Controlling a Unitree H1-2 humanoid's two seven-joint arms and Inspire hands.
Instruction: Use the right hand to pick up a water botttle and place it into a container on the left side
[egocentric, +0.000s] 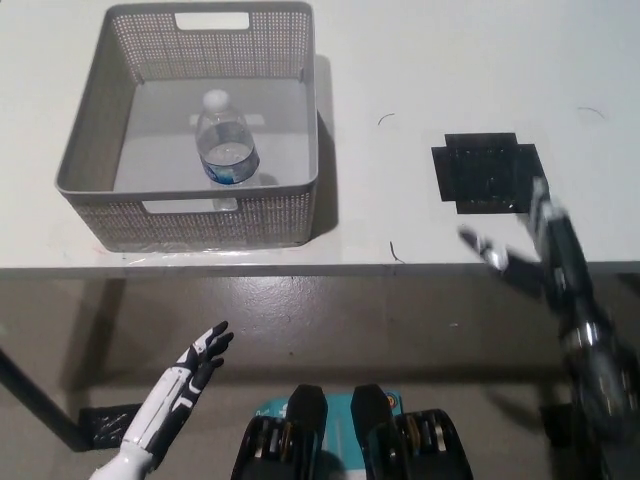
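Water bottle standing in the grey basket; both hands empty and clear of it.

Left to right: white left hand (190, 372) at lower left, below the table (400, 60) edge, fingers spread, holding nothing; grey perforated basket (90, 140) on the table's left part, the water bottle (224, 140) upright on its floor near the front wall; black square patch (487, 172) on the table, well apart from the basket; black right hand (535, 250) at the table's front edge, blurred, fingers apart, empty.
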